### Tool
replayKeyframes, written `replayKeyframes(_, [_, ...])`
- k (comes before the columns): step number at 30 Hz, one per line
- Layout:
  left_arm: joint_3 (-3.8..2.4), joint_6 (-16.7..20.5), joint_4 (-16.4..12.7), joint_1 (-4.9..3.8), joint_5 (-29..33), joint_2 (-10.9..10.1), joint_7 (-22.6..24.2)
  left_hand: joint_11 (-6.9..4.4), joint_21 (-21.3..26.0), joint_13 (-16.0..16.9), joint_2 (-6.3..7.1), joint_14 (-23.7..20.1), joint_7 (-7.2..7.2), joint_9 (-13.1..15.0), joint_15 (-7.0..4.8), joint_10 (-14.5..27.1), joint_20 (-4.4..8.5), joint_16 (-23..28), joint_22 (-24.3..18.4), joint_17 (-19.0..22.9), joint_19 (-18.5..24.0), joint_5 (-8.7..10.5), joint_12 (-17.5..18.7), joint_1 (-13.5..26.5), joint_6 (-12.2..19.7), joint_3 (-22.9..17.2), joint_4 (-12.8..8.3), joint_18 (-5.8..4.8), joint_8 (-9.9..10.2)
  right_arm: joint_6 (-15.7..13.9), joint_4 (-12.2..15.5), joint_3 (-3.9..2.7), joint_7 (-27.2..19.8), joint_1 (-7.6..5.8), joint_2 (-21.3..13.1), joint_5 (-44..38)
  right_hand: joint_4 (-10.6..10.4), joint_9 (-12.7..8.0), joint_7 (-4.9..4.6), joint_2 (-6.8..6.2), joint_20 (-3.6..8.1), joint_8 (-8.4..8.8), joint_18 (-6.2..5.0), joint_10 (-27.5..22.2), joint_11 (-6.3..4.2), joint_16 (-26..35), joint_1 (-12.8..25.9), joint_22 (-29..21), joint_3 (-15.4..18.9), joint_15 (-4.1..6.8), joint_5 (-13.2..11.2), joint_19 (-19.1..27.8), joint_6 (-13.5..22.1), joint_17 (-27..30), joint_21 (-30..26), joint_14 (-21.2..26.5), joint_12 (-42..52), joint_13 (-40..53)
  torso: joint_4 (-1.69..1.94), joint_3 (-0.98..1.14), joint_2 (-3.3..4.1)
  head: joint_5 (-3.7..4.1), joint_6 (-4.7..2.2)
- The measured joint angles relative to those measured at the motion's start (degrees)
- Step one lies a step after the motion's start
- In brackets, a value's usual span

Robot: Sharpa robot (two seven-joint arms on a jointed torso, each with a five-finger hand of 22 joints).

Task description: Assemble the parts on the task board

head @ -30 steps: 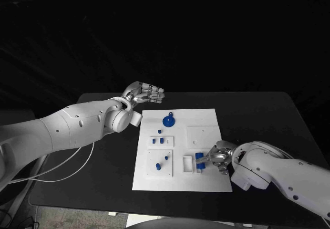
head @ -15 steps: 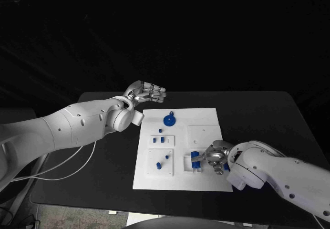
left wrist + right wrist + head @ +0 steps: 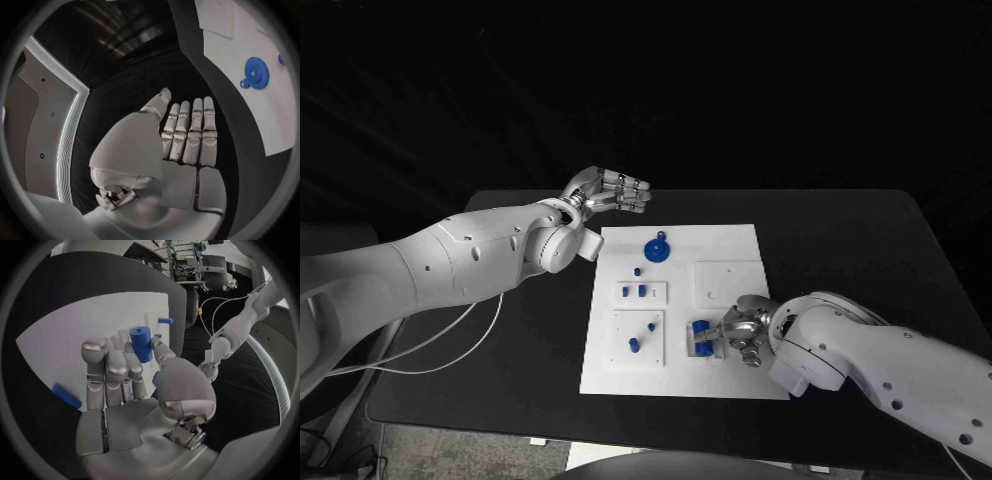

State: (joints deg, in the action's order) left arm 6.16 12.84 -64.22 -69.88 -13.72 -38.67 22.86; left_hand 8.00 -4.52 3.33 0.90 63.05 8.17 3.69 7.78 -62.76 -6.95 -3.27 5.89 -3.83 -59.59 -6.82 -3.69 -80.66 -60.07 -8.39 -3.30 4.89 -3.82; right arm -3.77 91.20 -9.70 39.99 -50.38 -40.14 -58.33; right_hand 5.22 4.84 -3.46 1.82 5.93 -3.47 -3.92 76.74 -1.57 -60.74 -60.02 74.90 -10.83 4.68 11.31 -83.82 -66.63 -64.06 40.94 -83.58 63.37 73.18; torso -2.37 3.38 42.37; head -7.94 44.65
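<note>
The white task board (image 3: 733,375) lies in the middle of the black desk (image 3: 862,250). The right hand (image 3: 740,330) sits low over the board's near right part, at about 5 o'clock from its centre, beside a small open white box (image 3: 692,345). Its fingers pinch a blue cylinder (image 3: 141,343) against the thumb, the cylinder's flat end facing away from the palm. In the head view blue (image 3: 702,331) shows just at the fingertips, over that box.

The left hand (image 3: 606,190) hovers above the bare desk off the board's far left corner, at roughly 11 o'clock, well apart from any part. Its fingers (image 3: 189,131) are straight and side by side, the thumb alongside, with nothing in them.

A blue gear (image 3: 653,251) with a small knob at its edge lies flat on the far part of the board, at 12 o'clock. Below it, two short blue pegs (image 3: 635,292) stand in a small white plate, and another white plate toward 7 o'clock carries a blue peg (image 3: 633,346). A plain white square plate (image 3: 727,283) lies on the right, at about 2 o'clock.
</note>
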Motion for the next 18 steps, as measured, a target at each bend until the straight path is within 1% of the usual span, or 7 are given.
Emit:
replayKeyframes(10, [0.00,-0.1,0.0,0.00,0.0,0.0,-0.1,0.00,0.0,0.0,0.00,0.0,0.00,0.0,0.00,0.0,0.00,0.0,0.0,0.0,0.0,0.00,0.0,0.0,0.0,0.0,0.0,0.00,0.0,1.2,-0.9,0.01,0.0,0.00,0.4,-1.3,-0.1,-0.1,0.06,-0.02,0.21,0.12,0.00,0.0,0.01,0.0,0.0,0.0,0.1,0.00,0.0,-0.2,-0.1,0.1,-0.1,0.0,-0.1,-0.1,-0.05,-0.01,-0.01,-0.22,0.06])
replayKeyframes(14, [0.00,-0.1,0.0,0.00,0.0,0.0,-0.1,0.00,0.0,0.0,0.00,0.0,0.00,0.0,0.00,0.0,0.00,0.0,0.0,0.0,0.0,0.00,0.0,0.0,0.0,0.0,0.0,0.00,0.0,1.5,-1.3,0.00,0.0,-0.02,0.8,-1.7,-0.3,-0.1,0.06,-0.03,0.21,0.12,0.00,-0.2,-0.20,0.2,0.0,0.0,0.3,0.00,0.0,-0.2,-0.1,0.1,-0.2,0.0,-0.2,-0.2,-0.05,0.00,-0.01,-0.24,0.02])
replayKeyframes(15, [0.00,-0.1,0.0,0.00,0.0,0.0,-0.1,0.00,0.0,0.0,0.00,0.0,0.00,0.0,0.00,0.0,0.01,0.0,0.0,0.0,0.0,0.00,0.0,0.0,0.0,0.0,0.0,0.00,0.0,1.6,-1.4,-0.01,0.0,-0.03,0.9,-1.8,-0.7,-0.1,0.07,-0.04,0.21,0.12,0.00,-0.3,-0.18,0.2,0.0,0.0,0.7,0.00,0.0,-0.2,-0.1,0.1,-0.2,0.0,-0.2,-0.2,-0.06,0.01,-0.01,-0.24,0.02])
replayKeyframes(16, [0.00,-0.1,0.0,0.00,0.0,0.0,-0.1,0.00,0.0,0.0,0.00,0.0,0.00,0.0,0.00,0.0,0.01,0.0,0.0,0.0,0.0,0.00,0.0,0.0,0.0,0.0,0.0,0.00,0.0,1.7,-1.5,-0.01,0.0,-0.03,1.0,-1.8,-0.8,-0.1,0.07,-0.34,0.21,0.12,0.00,-0.3,-0.16,0.2,0.3,0.0,1.3,0.00,0.0,-0.2,-0.1,0.1,-0.2,0.0,-0.5,-0.3,-0.06,0.01,-0.01,-0.24,0.01])
replayKeyframes(17, [0.00,-0.1,0.0,0.00,0.0,0.0,-0.1,0.00,0.0,0.0,0.00,0.0,0.00,0.0,0.00,0.0,0.01,0.0,0.0,0.0,0.0,0.00,0.0,0.0,0.0,0.0,0.0,0.00,0.0,1.7,-1.6,-0.01,0.0,-0.03,1.1,-1.9,-1.2,-0.1,0.10,-0.61,0.20,0.11,0.00,-0.5,-0.12,0.5,0.7,0.0,2.1,0.00,0.0,-0.2,-0.1,0.1,-0.2,0.0,-0.5,-0.3,-0.06,0.01,-0.01,-0.24,0.01])
replayKeyframes(18, [0.00,-0.1,0.0,0.00,0.0,0.0,-0.1,0.00,0.0,0.0,0.00,0.0,0.00,0.0,0.00,0.0,0.00,0.0,0.0,0.0,0.0,0.00,0.0,0.0,0.0,0.0,0.0,0.00,0.0,1.8,-1.8,-0.01,0.0,-0.03,1.1,-1.9,-1.7,0.0,0.07,-0.56,0.21,0.04,0.00,-0.7,0.00,0.6,1.0,0.0,3.3,0.00,-0.1,-0.2,-0.1,0.1,-0.5,0.0,-0.8,-0.4,-0.06,0.02,-0.01,-0.24,0.01])
